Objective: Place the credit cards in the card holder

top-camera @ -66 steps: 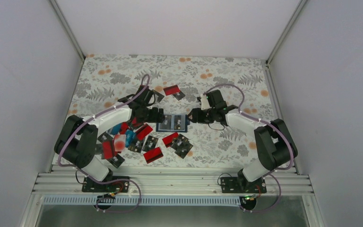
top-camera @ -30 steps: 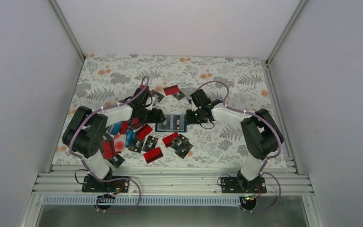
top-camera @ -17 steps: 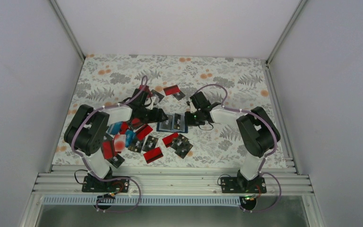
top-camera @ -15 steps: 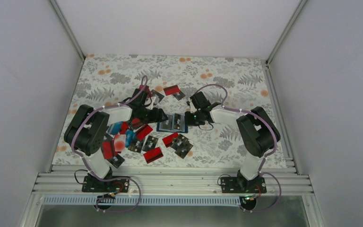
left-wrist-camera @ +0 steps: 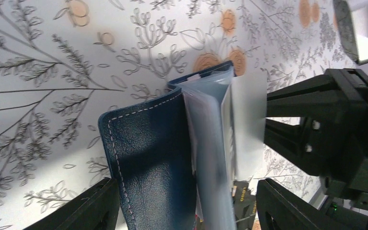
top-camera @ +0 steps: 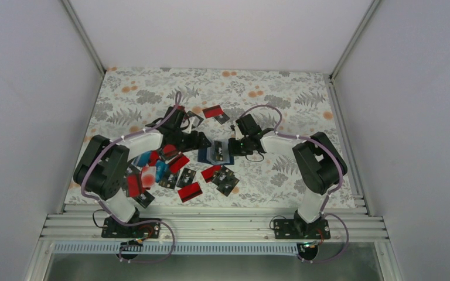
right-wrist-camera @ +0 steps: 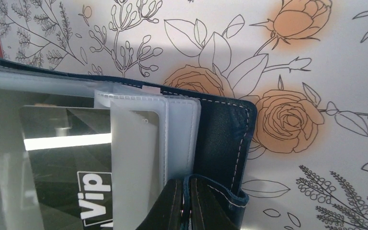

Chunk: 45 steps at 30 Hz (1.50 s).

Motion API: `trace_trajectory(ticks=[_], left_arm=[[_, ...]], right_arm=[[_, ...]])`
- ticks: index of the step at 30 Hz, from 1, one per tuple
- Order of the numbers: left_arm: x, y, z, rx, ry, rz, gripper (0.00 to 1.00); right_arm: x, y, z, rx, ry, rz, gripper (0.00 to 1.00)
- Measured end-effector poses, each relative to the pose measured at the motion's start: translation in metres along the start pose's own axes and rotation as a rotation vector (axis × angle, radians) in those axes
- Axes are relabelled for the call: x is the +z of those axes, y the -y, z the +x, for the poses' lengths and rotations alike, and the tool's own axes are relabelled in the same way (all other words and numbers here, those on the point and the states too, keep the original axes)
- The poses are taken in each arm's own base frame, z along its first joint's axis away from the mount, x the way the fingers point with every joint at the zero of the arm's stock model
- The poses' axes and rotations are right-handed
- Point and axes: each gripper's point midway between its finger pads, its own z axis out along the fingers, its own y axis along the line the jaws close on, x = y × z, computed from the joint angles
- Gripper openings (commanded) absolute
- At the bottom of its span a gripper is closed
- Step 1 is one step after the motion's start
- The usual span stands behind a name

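The navy card holder (top-camera: 217, 153) lies mid-table, its left half raised and folding over. In the left wrist view its navy cover (left-wrist-camera: 153, 158) and clear sleeves (left-wrist-camera: 211, 153) stand between my left gripper's (left-wrist-camera: 187, 191) wide-open jaws. My left gripper (top-camera: 202, 142) sits at the holder's left edge. My right gripper (top-camera: 235, 145) is at the right edge, shut (right-wrist-camera: 186, 191) on the holder's navy tab (right-wrist-camera: 220, 191). A black VIP card (right-wrist-camera: 67, 163) sits in a sleeve. Loose credit cards lie around: red ones (top-camera: 190, 191) (top-camera: 213, 111) and black ones (top-camera: 227, 181).
A pile of red, black and blue cards (top-camera: 152, 170) lies under the left arm. The flowered table cover (top-camera: 281, 93) ends at white walls on three sides. The metal rail (top-camera: 211, 225) runs along the near edge.
The right gripper moved in and took hold of the holder's right edge. The left gripper pushed right, and the holder's left half has risen and folded toward the right.
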Motion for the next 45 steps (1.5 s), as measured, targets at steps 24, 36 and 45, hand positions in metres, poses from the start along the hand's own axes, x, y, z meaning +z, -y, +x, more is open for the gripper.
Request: trace_trajectory(ticks=[24, 36, 45], left_arm=[[0.043, 0.056, 0.003, 0.063, -0.071, 0.014, 0.67], [0.048, 0.059, -0.001, 0.083, -0.064, -0.063, 0.65], [0.051, 0.089, -0.011, 0.136, -0.046, -0.026, 0.61]], right_arm=[[-0.027, 0.011, 0.004, 0.007, 0.019, 0.046, 0.04], [-0.035, 0.009, 0.001, 0.007, 0.031, 0.039, 0.04], [-0.042, 0.02, -0.001, 0.05, 0.056, 0.053, 0.04]])
